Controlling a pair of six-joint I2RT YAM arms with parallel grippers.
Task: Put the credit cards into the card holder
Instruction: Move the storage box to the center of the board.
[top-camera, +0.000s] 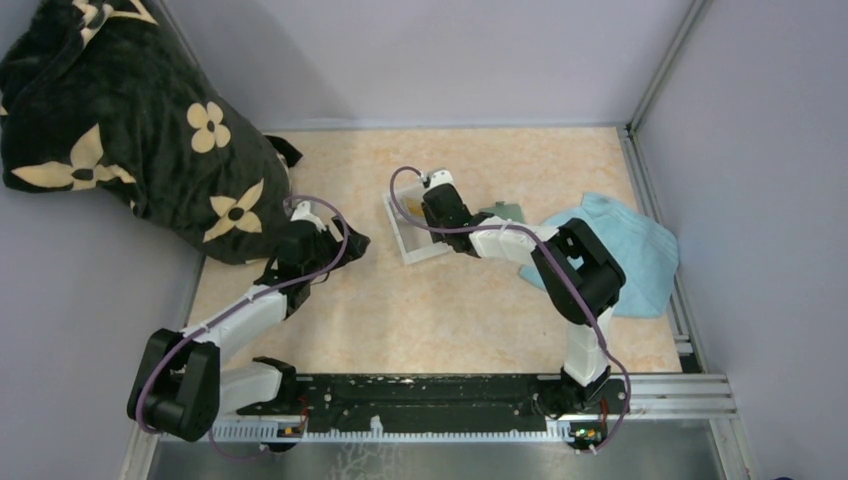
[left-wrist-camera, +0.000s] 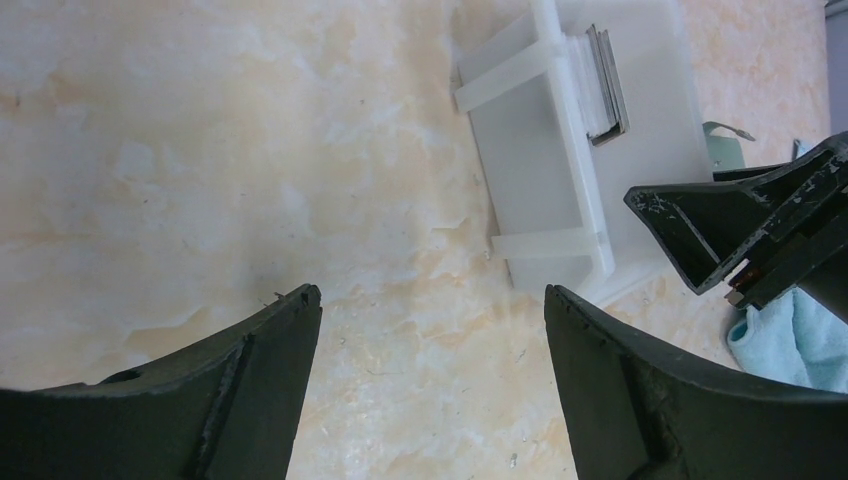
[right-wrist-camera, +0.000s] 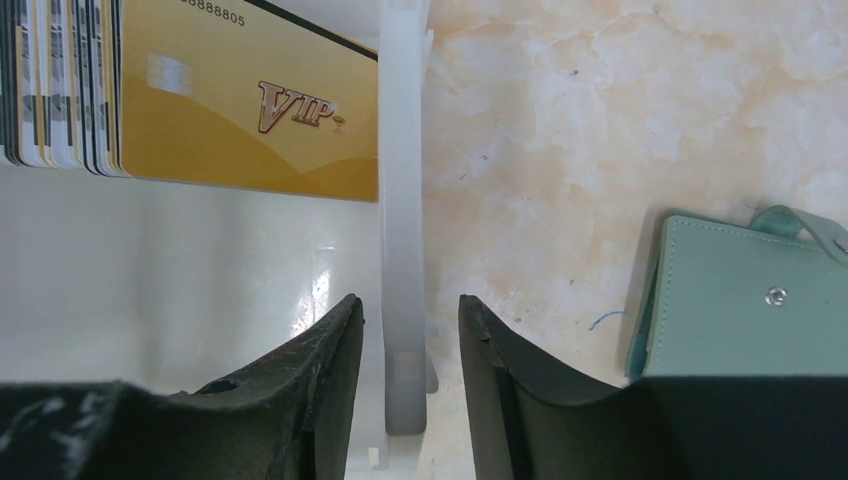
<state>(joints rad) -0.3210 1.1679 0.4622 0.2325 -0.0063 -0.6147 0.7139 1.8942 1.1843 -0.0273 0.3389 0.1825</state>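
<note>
Right gripper (right-wrist-camera: 410, 300) parted astride tray (right-wrist-camera: 402, 150) wall, clasping nothing. Up-left of it, inside tray: cards (right-wrist-camera: 250, 110) on edge in 1 stack, gold one facing out. Right of it: holder (right-wrist-camera: 740, 300), folded shut, on table (right-wrist-camera: 600, 150). Left gripper (left-wrist-camera: 432, 290) spread wide, empty.

Light: bright, even, diffuse | Shadows: soft, faint | Glare: small sheen on white tray (right-wrist-camera: 315, 290) just ahead of right gripper (right-wrist-camera: 410, 308) | Focus: near fingers (left-wrist-camera: 250, 385) blurred, both wrist views

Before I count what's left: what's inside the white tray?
In the white tray, cards stand on edge, a gold VIP card facing out; those behind show only edges.
</note>
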